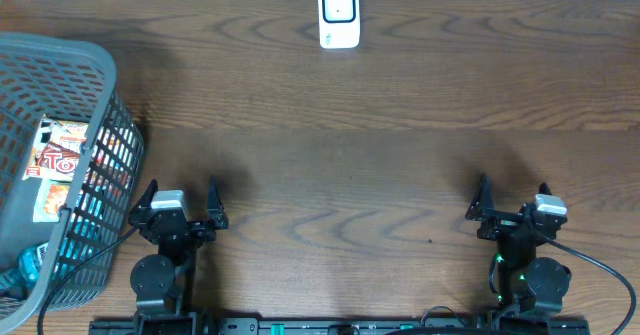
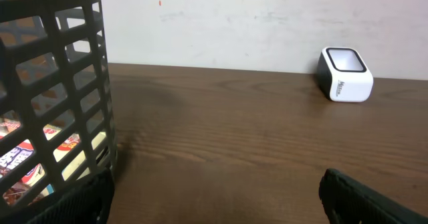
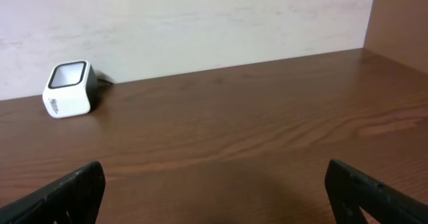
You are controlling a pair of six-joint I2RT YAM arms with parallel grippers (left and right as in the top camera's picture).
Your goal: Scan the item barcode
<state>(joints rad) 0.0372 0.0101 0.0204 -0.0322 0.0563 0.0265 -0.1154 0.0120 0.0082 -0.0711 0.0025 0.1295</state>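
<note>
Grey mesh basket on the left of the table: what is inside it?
Inside the grey mesh basket lie red-and-white printed packets and a blue-and-clear wrapped item; anything beneath them is covered.

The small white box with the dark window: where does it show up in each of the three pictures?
Overhead: the small white box with a dark window, top centre, at the far edge of the brown wooden table.
Left wrist: box upper right, before the pale wall.
Right wrist: box far left, before the wall.
Shared landmark: that wall behind it.
</note>
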